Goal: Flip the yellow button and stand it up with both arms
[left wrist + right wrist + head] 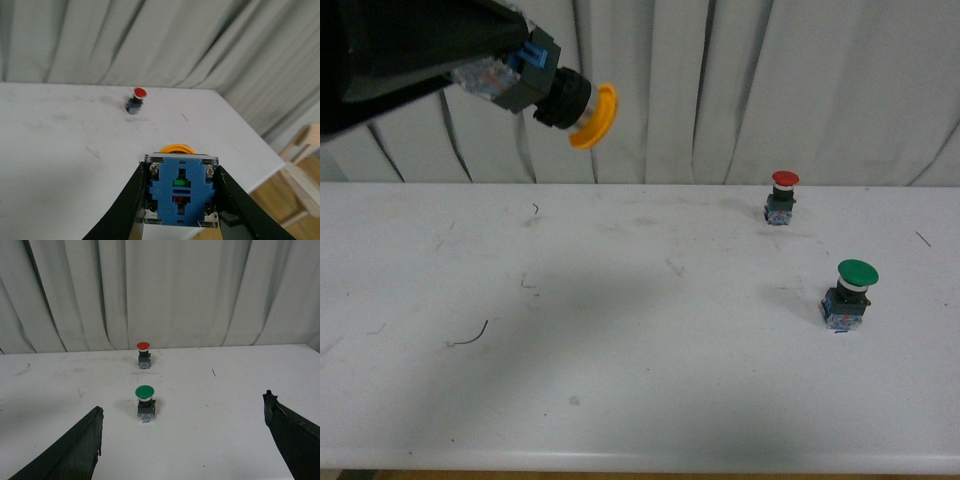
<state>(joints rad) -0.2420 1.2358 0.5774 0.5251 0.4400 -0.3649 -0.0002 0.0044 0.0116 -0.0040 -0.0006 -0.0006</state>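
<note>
High above the table at the upper left, my left gripper [505,75] is shut on the yellow button [565,100]. The button lies sideways in the air, its yellow cap pointing right and slightly down. In the left wrist view its blue base [181,190] faces the camera, squeezed between the two black fingers [131,200], with the yellow cap's rim showing beyond it. My right gripper [182,415] is open and empty over the table; its fingers [75,450] stand wide apart. The right arm does not show in the front view.
A red-capped switch [782,197] stands upright at the back right of the white table [620,330]. A green-capped switch [850,295] stands upright nearer, on the right. Grey curtain hangs behind. A thin dark wire scrap [470,338] lies at the left. A wooden frame [305,170] is past the table's edge.
</note>
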